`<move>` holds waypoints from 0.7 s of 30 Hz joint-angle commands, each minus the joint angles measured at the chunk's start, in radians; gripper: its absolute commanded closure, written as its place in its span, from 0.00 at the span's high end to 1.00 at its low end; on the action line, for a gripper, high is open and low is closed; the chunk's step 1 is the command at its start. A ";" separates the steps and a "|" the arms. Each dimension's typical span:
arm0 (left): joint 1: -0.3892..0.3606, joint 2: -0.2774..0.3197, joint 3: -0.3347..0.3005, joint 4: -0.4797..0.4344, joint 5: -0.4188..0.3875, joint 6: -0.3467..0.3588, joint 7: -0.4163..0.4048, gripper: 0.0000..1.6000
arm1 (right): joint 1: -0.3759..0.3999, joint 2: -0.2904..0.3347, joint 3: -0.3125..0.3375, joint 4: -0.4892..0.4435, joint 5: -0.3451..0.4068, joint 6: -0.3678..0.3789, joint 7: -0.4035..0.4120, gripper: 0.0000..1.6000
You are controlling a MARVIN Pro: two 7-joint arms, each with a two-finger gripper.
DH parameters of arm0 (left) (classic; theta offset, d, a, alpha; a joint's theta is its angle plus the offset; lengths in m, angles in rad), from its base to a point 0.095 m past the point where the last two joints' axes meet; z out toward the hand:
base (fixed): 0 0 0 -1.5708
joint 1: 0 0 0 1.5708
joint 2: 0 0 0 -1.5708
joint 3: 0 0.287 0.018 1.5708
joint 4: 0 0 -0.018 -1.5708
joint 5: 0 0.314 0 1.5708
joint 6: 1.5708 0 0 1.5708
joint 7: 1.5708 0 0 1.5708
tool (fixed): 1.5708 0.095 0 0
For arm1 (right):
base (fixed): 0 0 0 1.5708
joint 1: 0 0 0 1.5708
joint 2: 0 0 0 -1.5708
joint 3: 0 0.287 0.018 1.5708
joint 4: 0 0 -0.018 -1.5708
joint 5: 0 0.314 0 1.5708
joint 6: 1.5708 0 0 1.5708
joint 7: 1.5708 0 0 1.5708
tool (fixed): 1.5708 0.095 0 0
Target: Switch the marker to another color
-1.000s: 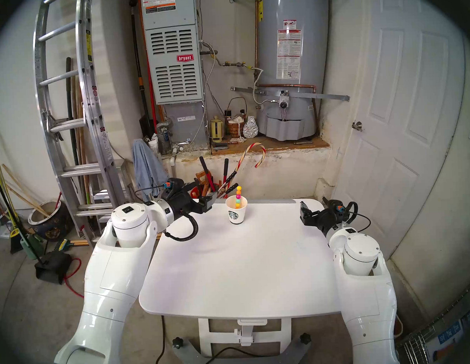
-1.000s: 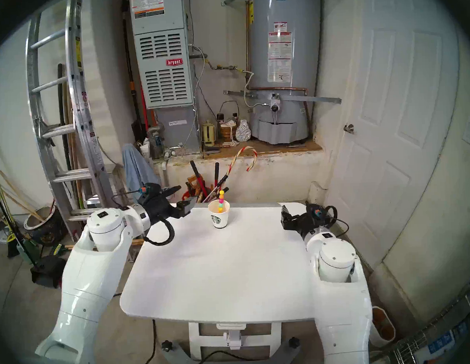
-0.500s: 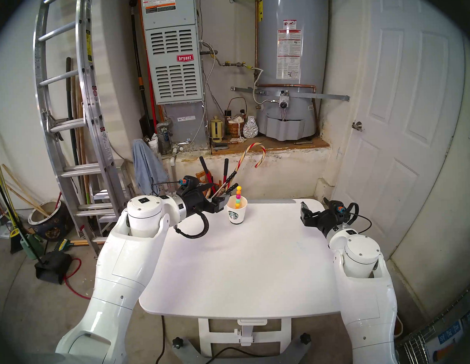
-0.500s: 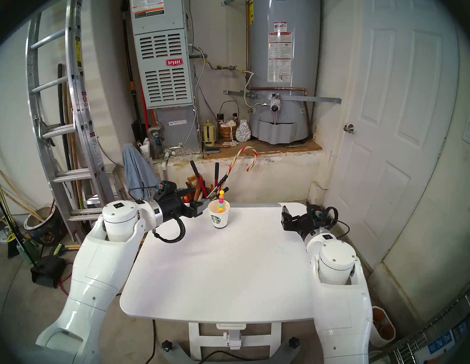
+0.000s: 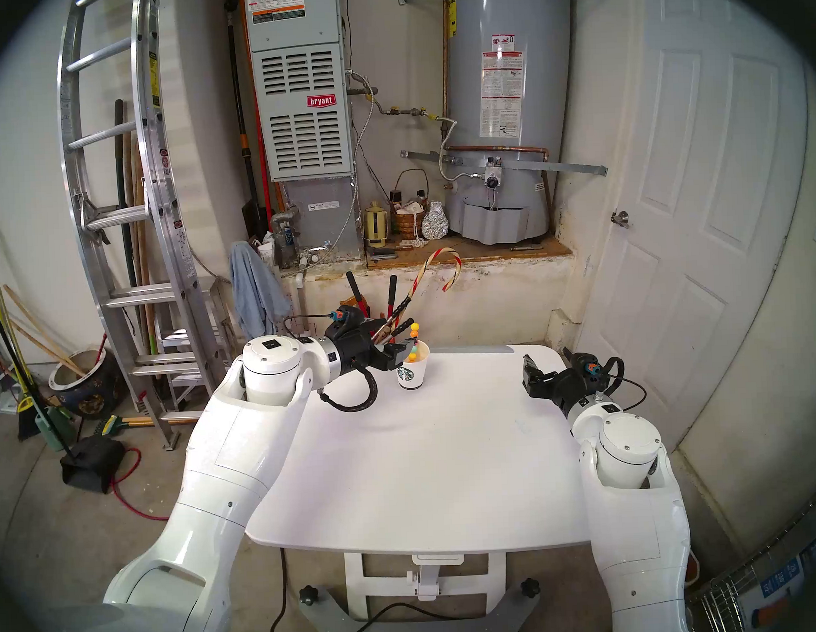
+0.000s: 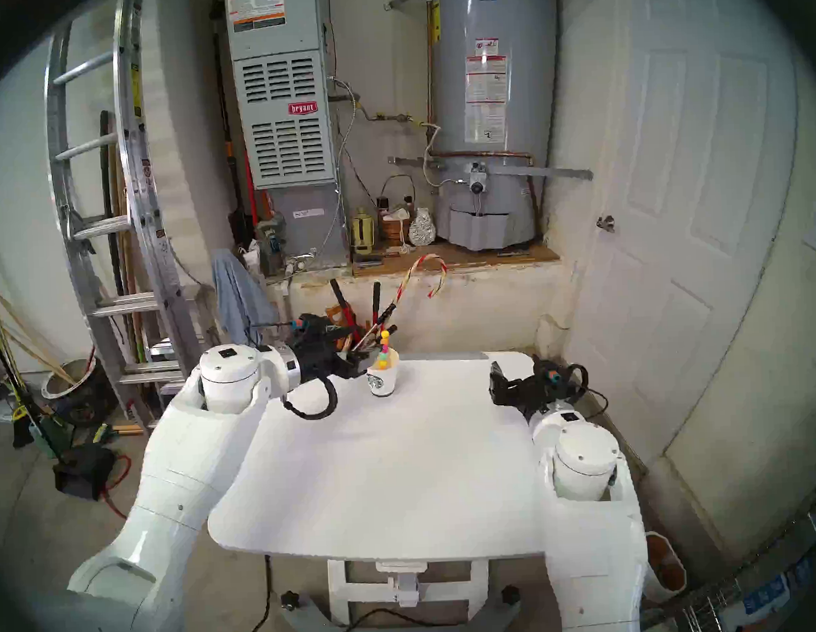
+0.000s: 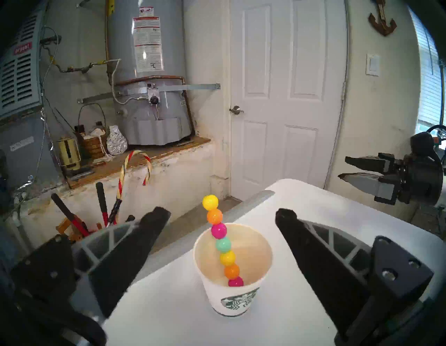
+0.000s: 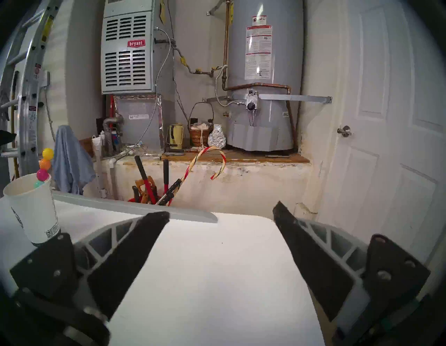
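The marker [image 7: 223, 244], a slim stick of yellow, orange, pink and teal balls, leans in a white paper cup [image 7: 233, 299] with a green logo at the table's far middle. In the head views the marker [image 5: 414, 336] [image 6: 385, 344] pokes out above the cup [image 5: 413, 376] [image 6: 382, 382]. My left gripper [image 5: 398, 346] [image 7: 223, 213] is open at the cup's left rim, fingertips level with the marker's upper balls and touching nothing. My right gripper [image 5: 545, 358] [image 8: 220, 210] hovers open and empty over the table's far right corner, with the cup [image 8: 33, 212] off to its left.
The white table [image 5: 427, 471] carries only the cup. Just behind its far edge stands a bucket of long-handled tools [image 5: 373, 310] with a red-and-white candy cane [image 5: 441, 269]. A ladder [image 5: 125, 204] is at the left, a door [image 5: 695, 202] at the right.
My left arm has swung rightward, bringing its open gripper from the table's left edge up to the cup. The right arm has stayed nearly still.
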 commanded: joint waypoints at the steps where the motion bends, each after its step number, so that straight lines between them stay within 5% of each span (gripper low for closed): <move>1: -0.047 -0.017 0.012 0.014 0.013 -0.028 0.009 1.00 | -0.005 0.001 0.008 -0.035 0.007 -0.004 0.003 1.00; 21: -0.103 -0.054 0.061 0.119 0.057 -0.073 0.030 1.00 | -0.037 -0.007 0.020 -0.064 0.014 -0.008 0.005 1.00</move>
